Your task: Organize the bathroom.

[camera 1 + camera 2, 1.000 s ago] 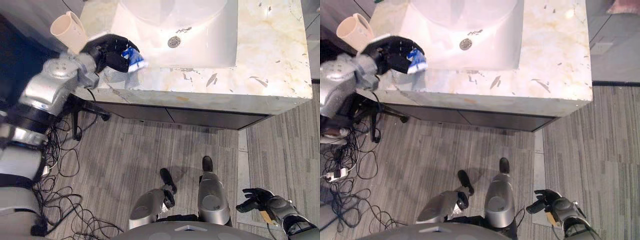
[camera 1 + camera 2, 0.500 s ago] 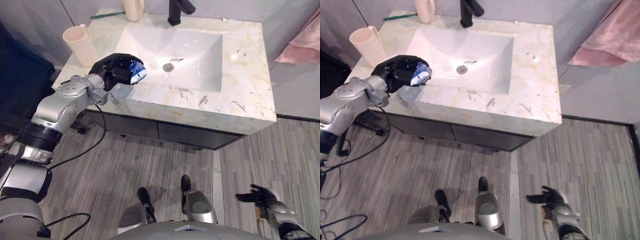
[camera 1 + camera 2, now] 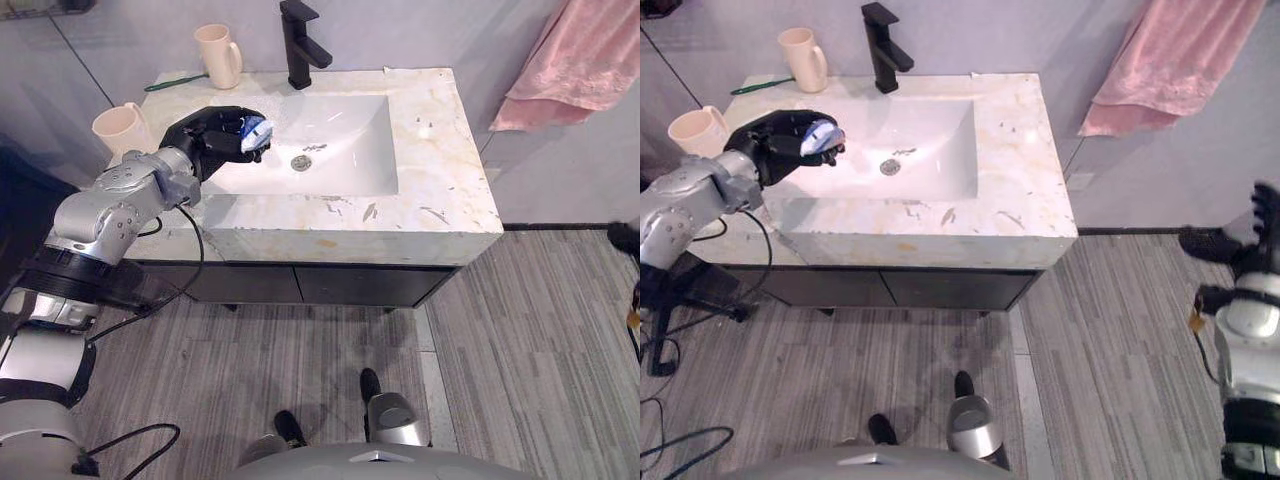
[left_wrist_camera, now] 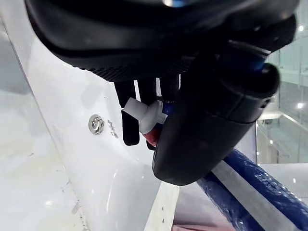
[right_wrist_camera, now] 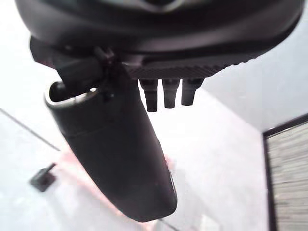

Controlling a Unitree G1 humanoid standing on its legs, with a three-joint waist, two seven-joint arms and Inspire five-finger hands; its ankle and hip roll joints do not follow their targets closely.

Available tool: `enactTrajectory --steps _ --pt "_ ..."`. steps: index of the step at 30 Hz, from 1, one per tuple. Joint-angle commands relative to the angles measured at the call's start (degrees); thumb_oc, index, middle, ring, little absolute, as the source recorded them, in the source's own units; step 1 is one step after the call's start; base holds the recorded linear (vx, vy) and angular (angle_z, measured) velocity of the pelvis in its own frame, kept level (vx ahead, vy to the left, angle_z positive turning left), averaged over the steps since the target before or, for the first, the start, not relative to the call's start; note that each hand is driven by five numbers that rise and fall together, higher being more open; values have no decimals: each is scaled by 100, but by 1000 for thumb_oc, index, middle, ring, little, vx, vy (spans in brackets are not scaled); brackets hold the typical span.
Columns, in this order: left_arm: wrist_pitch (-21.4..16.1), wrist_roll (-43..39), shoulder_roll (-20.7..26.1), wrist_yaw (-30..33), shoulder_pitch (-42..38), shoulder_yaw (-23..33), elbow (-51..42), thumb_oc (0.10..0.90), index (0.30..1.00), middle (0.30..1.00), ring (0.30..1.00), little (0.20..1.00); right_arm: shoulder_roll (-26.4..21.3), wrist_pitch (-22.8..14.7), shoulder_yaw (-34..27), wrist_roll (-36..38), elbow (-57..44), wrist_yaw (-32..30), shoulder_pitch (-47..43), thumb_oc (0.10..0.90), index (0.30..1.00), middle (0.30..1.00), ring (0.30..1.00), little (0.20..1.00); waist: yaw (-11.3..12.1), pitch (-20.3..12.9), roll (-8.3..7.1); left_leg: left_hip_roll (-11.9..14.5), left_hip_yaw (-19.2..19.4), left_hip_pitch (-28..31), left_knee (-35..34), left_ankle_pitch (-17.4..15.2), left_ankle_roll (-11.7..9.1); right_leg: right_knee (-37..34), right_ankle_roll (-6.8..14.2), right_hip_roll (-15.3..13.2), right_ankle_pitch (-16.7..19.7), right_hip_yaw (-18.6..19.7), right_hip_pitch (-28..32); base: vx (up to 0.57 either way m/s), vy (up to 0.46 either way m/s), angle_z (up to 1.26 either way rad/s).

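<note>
Your left hand is curled around a blue-and-white tube, holding it above the left edge of the white sink in the marble bench. Your right hand is swinging up well right of the bench with fingers relaxed, holding nothing. Two cream cups and a green toothbrush sit on the bench's left side.

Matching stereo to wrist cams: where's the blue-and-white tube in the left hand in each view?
Left eye view: blue-and-white tube in the left hand, over the sink's left edge.
Right eye view: tube, same spot.
Left wrist view: tube between curled fingers and thumb.
Right wrist view: none seen.
Shared landmark: sink drain.
</note>
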Motion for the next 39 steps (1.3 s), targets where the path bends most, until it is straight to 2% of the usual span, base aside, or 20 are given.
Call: enactTrajectory --steps 1,3,5,8,11,12,18,19,22,23,27,32,33,39 --pt "-343 -613 87 7 -1560 198 224 400 300 300 300 300 -974 -928 330 416 -747 441 -1163 800 900 900 900 900 217 -502 118 337 82 146 407 -461 -90 362 468 -77 -528 60 -280 35 5 -2" --pt "-324 -648 79 -7 -1601 170 273 400 300 300 300 300 -965 -979 408 486 -840 556 -1303 800 900 900 900 900 232 -524 120 332 79 156 402 -463 -90 359 469 -78 -526 53 -274 18 1 -1" --pt "-212 -802 31 -134 -1721 102 448 400 300 300 300 300 -871 -1272 784 888 -1154 1074 -1908 800 900 900 900 900 282 -598 123 311 51 197 375 -467 -87 333 472 -89 -515 15 -234 64 3 3" --pt "-43 -987 -96 -283 -1784 30 566 400 300 300 300 300 -710 -1272 1280 1381 -1321 1441 -2625 800 900 900 900 900 388 -697 118 298 2 243 328 -449 -94 297 466 -93 -502 -31 -168 79 -14 5" --pt "5 -1074 -245 -410 -1806 -36 657 400 300 300 300 300 -505 -1151 1614 1804 -1328 1631 -3180 800 900 900 900 900 492 -766 103 278 -50 242 292 -398 -101 263 448 -90 -456 -56 -139 51 -26 10" --pt "49 -1150 -368 -426 -1794 -64 681 400 300 300 300 300 -348 -1116 1824 2150 -1308 1708 -3494 800 900 900 900 900 556 -813 94 271 -88 259 269 -386 -106 236 447 -93 -449 -95 -94 71 -27 11" --pt "192 -1180 -683 -448 -1795 -119 777 400 300 300 300 300 36 -899 2372 2448 -1227 1659 -4430 800 900 900 900 900 721 -938 61 242 -218 307 243 -378 -106 169 442 -100 -441 -187 42 65 -28 13" --pt "234 -1140 -769 -452 -1783 -107 808 400 300 300 300 300 147 -766 2476 2554 -1218 1677 -4631 800 900 900 900 900 770 -969 50 242 -250 308 240 -376 -109 158 443 -98 -443 -209 76 27 -23 8" --pt "287 -1136 -836 -460 -1775 -98 814 400 300 300 300 300 240 -607 2602 2770 -1202 1744 -4789 800 900 900 900 900 802 -995 41 238 -287 315 221 -364 -112 140 440 -92 -448 -229 113 34 -27 10" --pt "364 -1157 -947 -404 -1758 -86 797 400 300 300 300 300 433 -267 2716 3166 -1179 1883 -4879 800 900 900 900 900 845 -1044 27 233 -328 329 190 -345 -112 116 432 -78 -454 -240 162 47 -31 2" --pt "423 -1168 -1043 -352 -1671 -55 707 400 300 300 300 300 691 71 2837 3260 -1222 2174 -4762 800 900 900 900 900 888 -1085 17 239 -382 347 148 -307 -117 73 417 -72 -449 -277 225 29 -20 2" --pt "447 -1225 -1132 -270 -1518 23 568 400 300 300 300 300 1013 291 3016 3216 -1283 2576 -4497 800 900 900 900 900 935 -1117 5 255 -419 377 123 -283 -116 46 395 -63 -457 -317 285 32 -22 5" --pt "471 -1253 -1163 -255 -1428 93 521 400 300 300 300 300 1136 453 3009 3182 -1300 2743 -4372 800 900 900 900 900 946 -1123 6 261 -437 383 126 -282 -117 46 387 -56 -465 -320 305 36 -23 15" --pt "385 -1249 -1227 -209 -1149 228 369 400 300 300 300 300 1328 508 3077 3126 -1326 3203 -3980 800 900 900 900 900 960 -1128 -7 286 -453 387 138 -268 -116 38 371 -57 -480 -331 349 8 -6 3"
